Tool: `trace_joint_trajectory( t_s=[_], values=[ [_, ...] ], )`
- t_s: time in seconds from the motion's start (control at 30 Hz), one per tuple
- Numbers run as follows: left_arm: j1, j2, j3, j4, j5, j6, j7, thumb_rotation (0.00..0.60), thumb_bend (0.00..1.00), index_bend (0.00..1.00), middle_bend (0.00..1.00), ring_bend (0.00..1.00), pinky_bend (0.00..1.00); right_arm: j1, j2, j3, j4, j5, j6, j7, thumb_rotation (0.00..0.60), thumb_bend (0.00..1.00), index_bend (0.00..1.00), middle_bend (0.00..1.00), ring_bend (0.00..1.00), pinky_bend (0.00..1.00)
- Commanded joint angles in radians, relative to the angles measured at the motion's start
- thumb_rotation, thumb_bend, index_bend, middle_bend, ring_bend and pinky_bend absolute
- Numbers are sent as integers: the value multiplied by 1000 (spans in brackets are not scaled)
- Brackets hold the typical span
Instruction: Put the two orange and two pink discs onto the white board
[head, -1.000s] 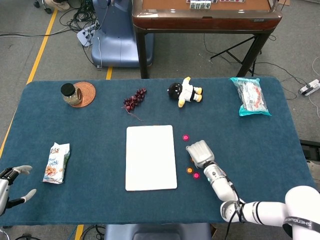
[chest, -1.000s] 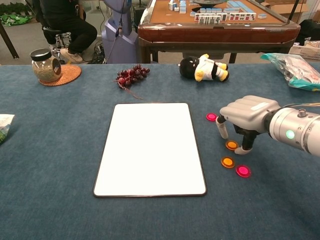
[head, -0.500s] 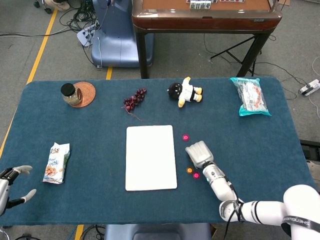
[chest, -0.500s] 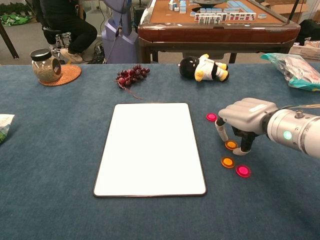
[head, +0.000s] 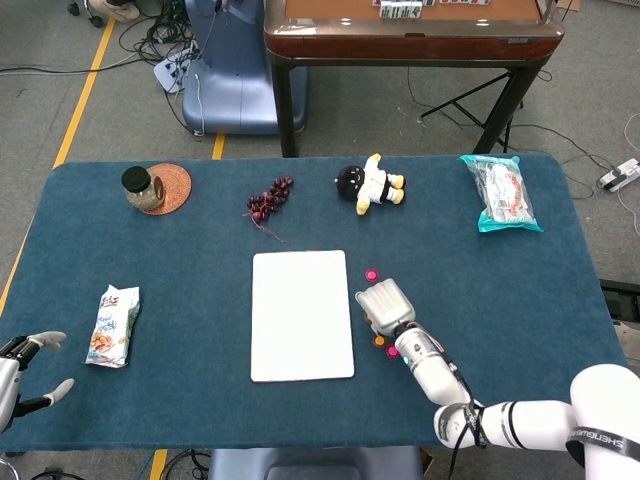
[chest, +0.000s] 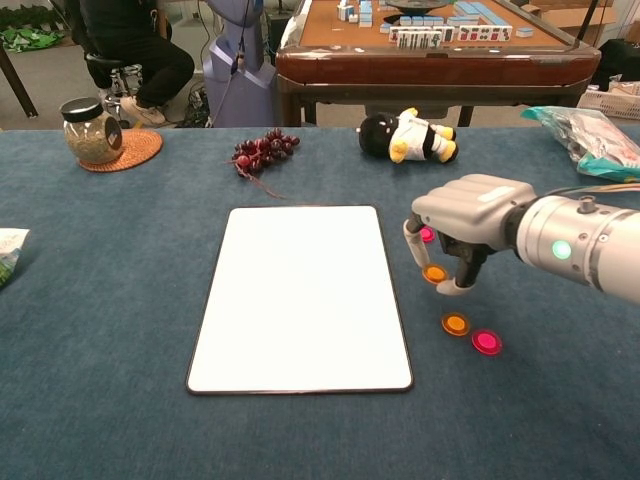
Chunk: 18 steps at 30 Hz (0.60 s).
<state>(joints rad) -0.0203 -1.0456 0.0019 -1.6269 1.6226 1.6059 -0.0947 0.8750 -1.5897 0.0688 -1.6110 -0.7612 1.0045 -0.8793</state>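
Pinching a small, flat, round orange disc (chest: 434, 273) between thumb and fingertip, right hand (chest: 462, 222) hangs just beside white board (chest: 300, 295).

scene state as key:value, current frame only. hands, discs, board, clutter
right hand: pinches one orange disc, lifted, just right of the board
left hand: open, at the table's near left edge
white board: bare, no discs on it
discs on cloth: orange, pink, pink partly hidden behind the hand in the chest view
clutter: jar on coaster, grapes, plush toy, snack bags
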Motion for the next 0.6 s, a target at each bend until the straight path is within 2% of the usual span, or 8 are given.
trace_joint_trajectory(
  t_s=[0.03,0.3,0.6],
  values=[
    [1,1,0,0,-1,1,-2,600,141,405,447,376,534,22,-24,20,-2,-4,6,-13,600,302,522,1000,1000,1000],
    [3,6,-3,2,-5,6,-15,600,141,405,447,376,534,88,-111,45,10,12,7,-69,600,301,522,1000,1000,1000],
    [9,13,-8,4,-11,18,-31,600,141,406,447,376,534,110,-155,2,-17,14,18,-113,600,297,522,1000,1000,1000]
  ],
)
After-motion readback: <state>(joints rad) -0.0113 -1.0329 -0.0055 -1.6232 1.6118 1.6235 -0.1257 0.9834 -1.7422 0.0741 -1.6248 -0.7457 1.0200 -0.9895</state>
